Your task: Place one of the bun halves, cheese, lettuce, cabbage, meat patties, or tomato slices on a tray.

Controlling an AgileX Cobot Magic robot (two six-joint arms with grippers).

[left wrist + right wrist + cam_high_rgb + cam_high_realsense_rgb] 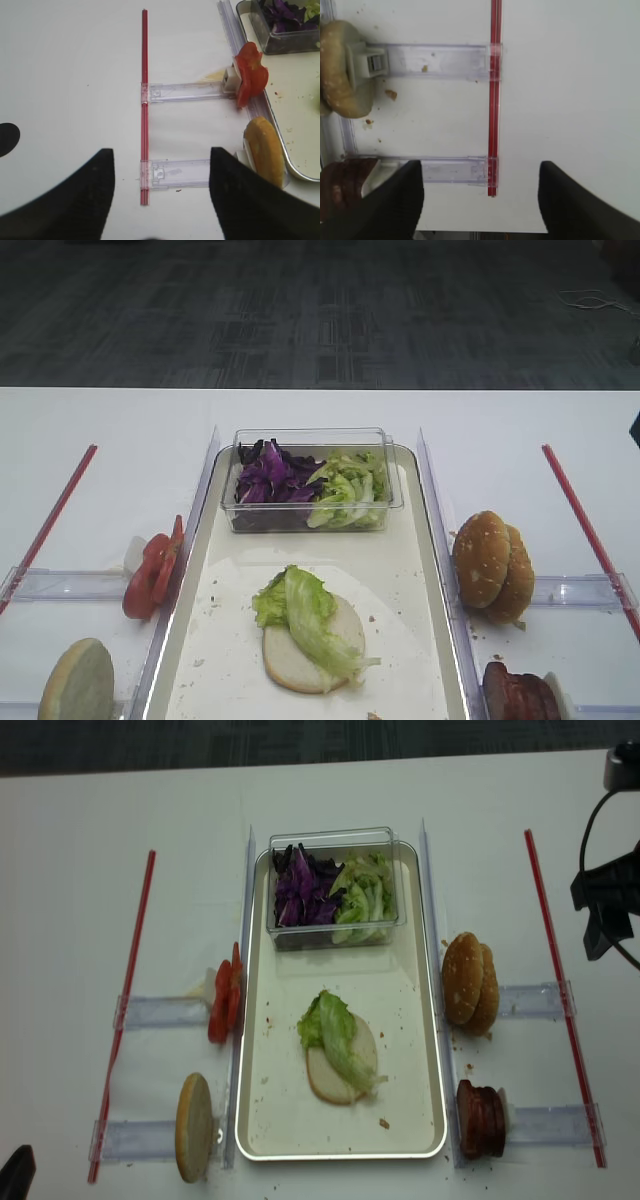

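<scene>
Cream tray (412, 1020) already holds bun (322, 1070) and lettuce (340, 1035); both grippers (480, 200) (162, 185) stand open, empty; next, I judge, fetch a patty (480, 1120).

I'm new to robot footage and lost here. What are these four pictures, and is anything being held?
It is a two-armed robot making a burger. Two pictures look down on the table from above; the other two come from cameras on each wrist, where the dark shapes are the fingers of the right gripper and left gripper. Both are open and hold nothing. On the tray a flat bun half carries lettuce, behind it a tub of cabbage and greens. Tomato slices and another bun stand left; sesame buns and meat patties stand right.
</scene>
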